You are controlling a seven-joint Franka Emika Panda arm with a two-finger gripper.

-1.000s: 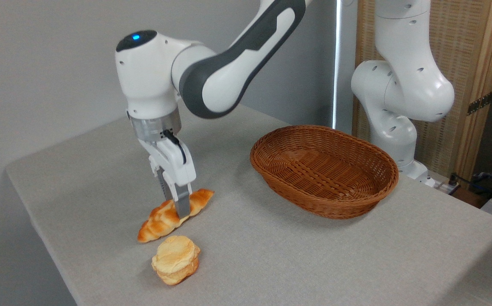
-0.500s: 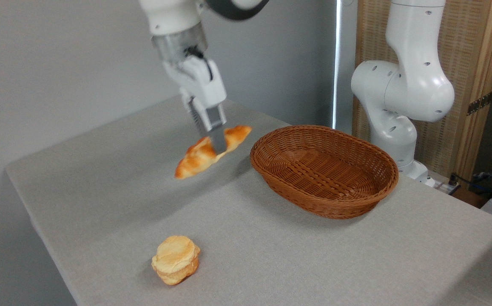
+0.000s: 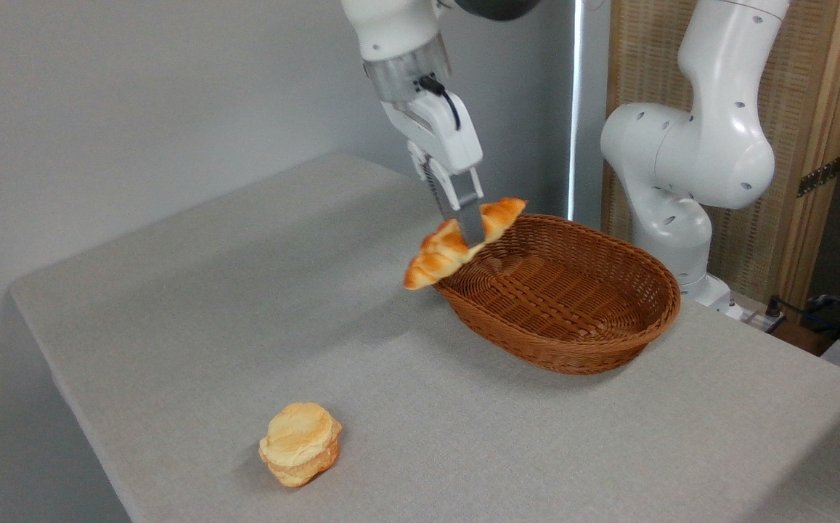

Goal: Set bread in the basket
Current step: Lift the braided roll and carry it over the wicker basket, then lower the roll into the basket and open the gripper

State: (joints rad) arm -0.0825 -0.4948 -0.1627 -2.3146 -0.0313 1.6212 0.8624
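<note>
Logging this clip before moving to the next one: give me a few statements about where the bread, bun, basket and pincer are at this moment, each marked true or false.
1. The pincer holds the bread in the air. True.
2. The bread lies flat on the basket floor. False: it hangs at the near left rim of the basket, tilted, one end outside.
3. The round bun sits on the table, apart from the basket. True.
4. The basket already contains a bun. False: its woven floor shows nothing in it.
5. The pincer grips the bread at one pointed tip. False: it grips near the middle, both ends sticking out.
</note>
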